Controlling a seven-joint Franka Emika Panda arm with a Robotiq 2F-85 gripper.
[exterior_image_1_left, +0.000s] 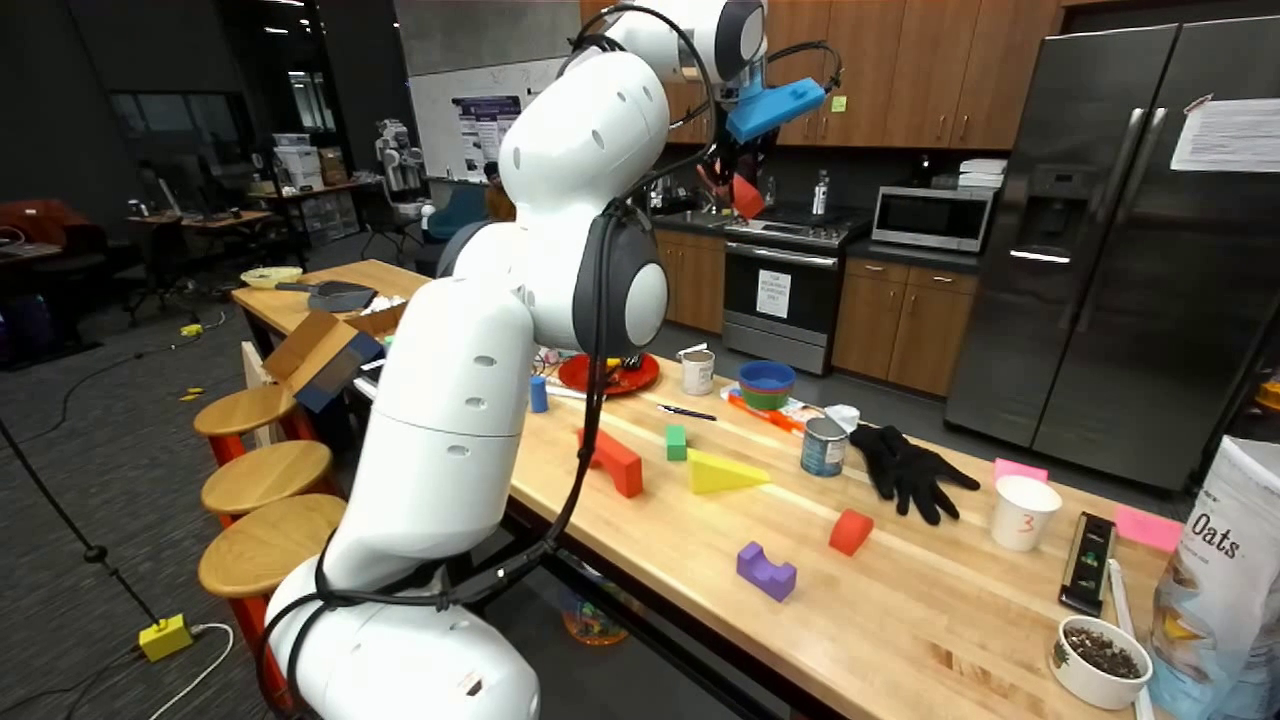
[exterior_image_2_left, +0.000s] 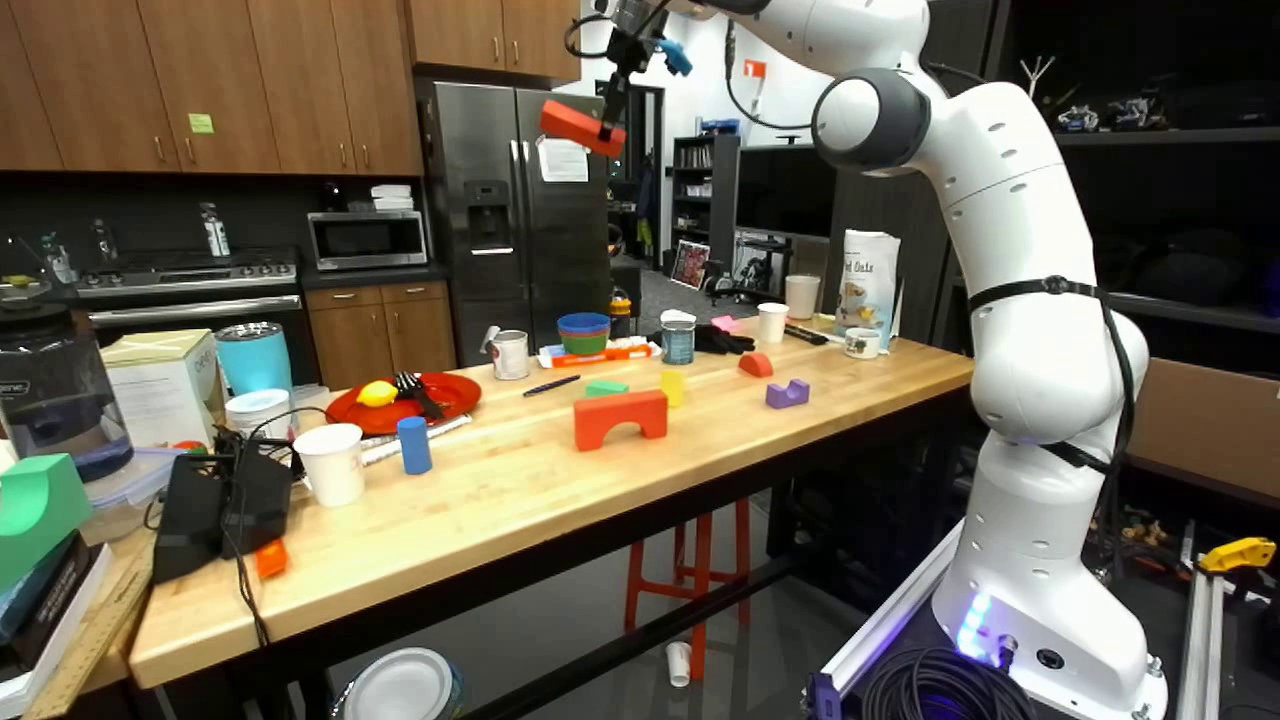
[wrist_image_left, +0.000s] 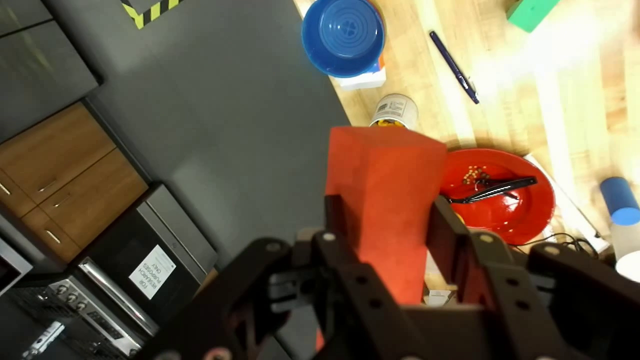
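claw (wrist_image_left: 387, 222) clenched on long red block (wrist_image_left: 392, 172), tilted midair, purple block (exterior_image_1_left: 766, 576) on table (exterior_image_1_left: 900, 610)

On the table (exterior_image_1_left: 900, 620), black utensils (wrist_image_left: 500, 190) are carried on a red plate (exterior_image_2_left: 455, 395), a blue bowl (exterior_image_1_left: 766, 376) is stacked on a green bowl (exterior_image_1_left: 764, 400), a dark pen (wrist_image_left: 454, 67) is laid near a white can (exterior_image_1_left: 697, 374), and a bag (exterior_image_1_left: 1200, 600) labelled Oats is set beside a white bowl (exterior_image_1_left: 1090, 688).

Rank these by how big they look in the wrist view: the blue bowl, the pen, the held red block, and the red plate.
1. Red block: seen closest up, so its true size rank is unsure
2. Red plate: partly hidden
3. Blue bowl
4. Pen
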